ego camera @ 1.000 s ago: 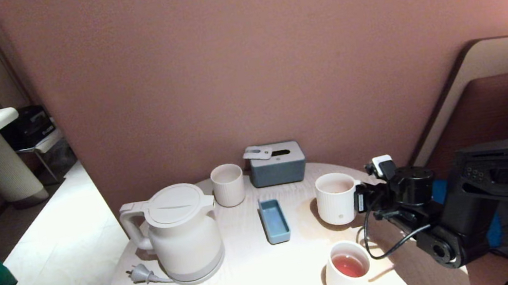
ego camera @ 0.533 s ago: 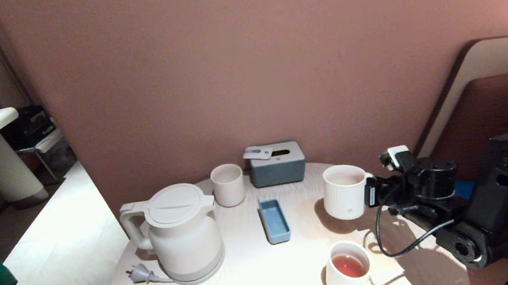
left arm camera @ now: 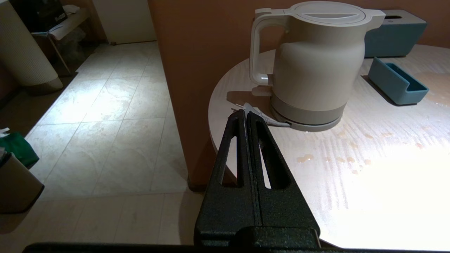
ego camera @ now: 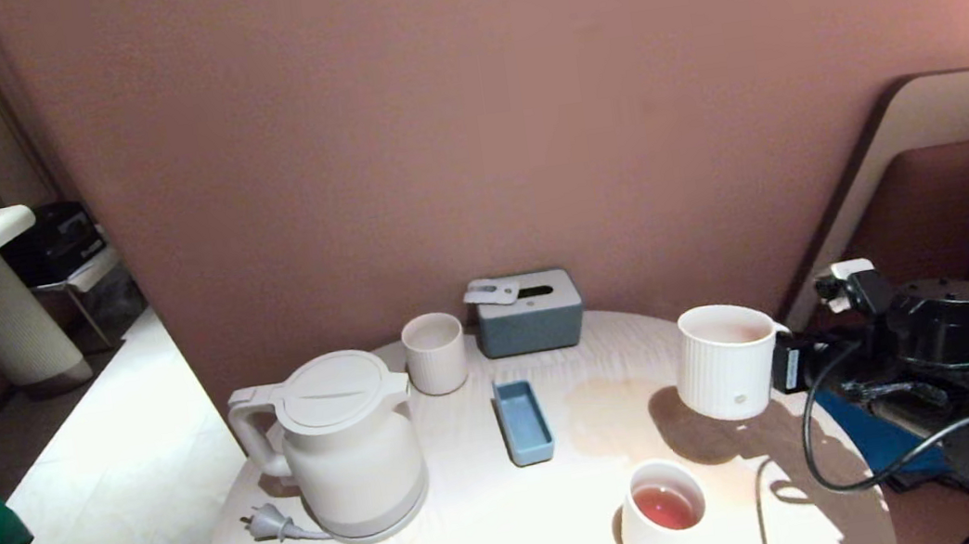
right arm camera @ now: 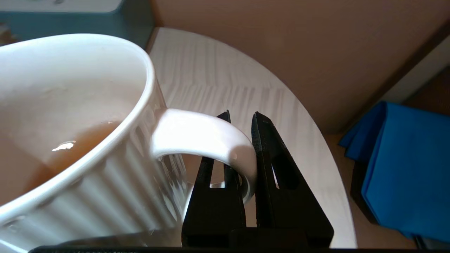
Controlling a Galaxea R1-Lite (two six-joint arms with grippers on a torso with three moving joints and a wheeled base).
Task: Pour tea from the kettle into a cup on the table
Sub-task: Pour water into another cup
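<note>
The white kettle stands lid shut on the left of the round pale-wood table. My right gripper is shut on the ear handle of the ribbed cream cup. It holds the cup just above the table's right edge, slightly tilted. A little brownish tea lies in the cup. My left gripper is shut and empty, off the table's left edge, short of the kettle's plug.
A small white cup of red tea sits at the front. A ribbed tumbler, grey tissue box and blue tray stand behind. A wet stain marks the table. Blue cloth lies off the right edge.
My right gripper has carried the cup rightwards, from beside the blue tray to the table's right edge, and raised it slightly. The kettle and the left gripper have not moved.
</note>
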